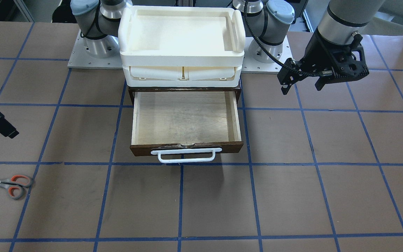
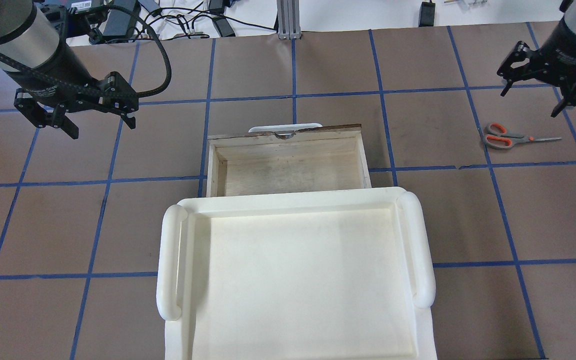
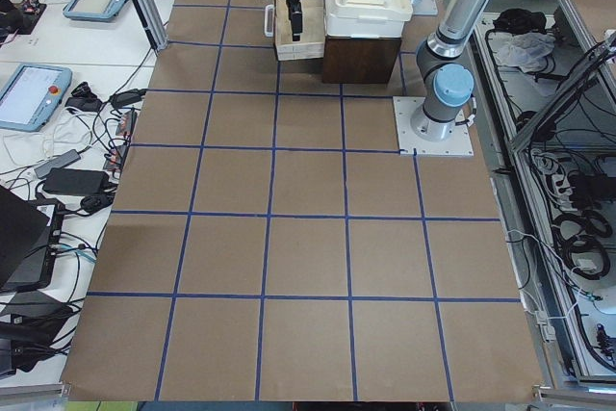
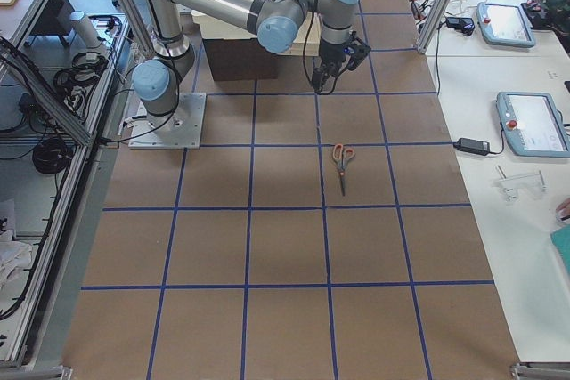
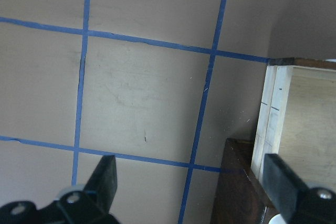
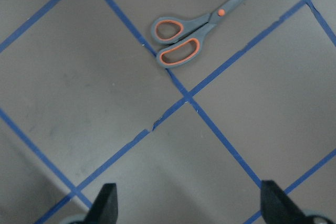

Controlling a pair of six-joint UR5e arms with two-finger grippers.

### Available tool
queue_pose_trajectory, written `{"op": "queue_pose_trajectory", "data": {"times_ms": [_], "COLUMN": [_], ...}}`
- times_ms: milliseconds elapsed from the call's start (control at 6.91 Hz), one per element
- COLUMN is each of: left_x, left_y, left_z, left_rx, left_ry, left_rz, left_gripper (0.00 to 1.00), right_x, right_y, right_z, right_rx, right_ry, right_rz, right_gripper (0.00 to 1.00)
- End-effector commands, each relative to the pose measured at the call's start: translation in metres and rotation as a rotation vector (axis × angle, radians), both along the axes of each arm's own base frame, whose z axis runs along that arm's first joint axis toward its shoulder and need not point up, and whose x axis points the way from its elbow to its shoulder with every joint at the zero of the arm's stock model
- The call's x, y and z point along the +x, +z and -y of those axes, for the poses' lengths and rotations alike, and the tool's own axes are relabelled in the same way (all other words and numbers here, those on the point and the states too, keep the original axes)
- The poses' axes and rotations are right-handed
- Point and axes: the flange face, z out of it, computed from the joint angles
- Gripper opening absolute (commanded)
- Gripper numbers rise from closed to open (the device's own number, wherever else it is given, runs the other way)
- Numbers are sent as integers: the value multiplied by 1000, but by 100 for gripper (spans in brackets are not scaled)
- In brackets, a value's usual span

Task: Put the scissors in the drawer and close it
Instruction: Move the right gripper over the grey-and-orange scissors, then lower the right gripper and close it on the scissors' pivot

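Observation:
The scissors point(image 2: 510, 137), with grey handles lined orange, lie flat on the brown table on my right side; they also show in the front view point(image 1: 11, 184), the right-side view point(image 4: 342, 162) and the right wrist view point(image 6: 194, 35). My right gripper point(image 2: 529, 102) is open and empty. It hovers above the table near the scissors without touching them, as the wrist view point(image 6: 189, 203) shows. The wooden drawer point(image 1: 187, 147) is pulled out and empty, white handle at its front. My left gripper point(image 2: 103, 129) is open and empty, raised beside the drawer's left side point(image 5: 270, 114).
The cream plastic tray unit point(image 2: 293, 200) sits on top of the drawer's dark cabinet, between the two arm bases point(image 1: 93, 49). Blue tape lines grid the brown table. Benches with tablets and cables line the far long edge point(image 4: 517, 122).

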Motion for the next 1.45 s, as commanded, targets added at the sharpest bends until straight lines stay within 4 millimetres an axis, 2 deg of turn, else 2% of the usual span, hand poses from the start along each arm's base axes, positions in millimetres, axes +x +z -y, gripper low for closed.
{"op": "queue_pose_trajectory", "data": {"times_ms": [0, 145, 289, 434, 723, 868, 1013, 1302], "left_x": [0, 0, 0, 0, 0, 0, 0, 0], "left_y": [-6, -7, -6, -6, -6, -7, -5, -5], "left_z": [4, 4, 4, 4, 4, 5, 3, 3], "left_rx": [13, 13, 10, 7, 7, 9, 6, 6], "left_ry": [-1, -2, -5, -5, -7, -7, -7, -7], "left_rz": [-2, -2, -1, 0, 0, 0, 0, 0], "left_gripper": [100, 100, 100, 100, 100, 100, 100, 100], "right_x": [-47, -55, -65, -84, -95, -103, -106, -107], "right_y": [-47, -53, -84, -121, -127, -160, -176, -183], "right_z": [7, 13, 19, 27, 43, 57, 62, 61], "right_rx": [28, 1, 54, 92, -27, -41, -53, -30], "right_ry": [-421, -581, -629, -688, -719, -720, -723, -748], "right_rz": [9, -8, 4, 30, 10, 8, -1, 1], "right_gripper": [96, 94, 84, 71, 71, 71, 70, 68]}}
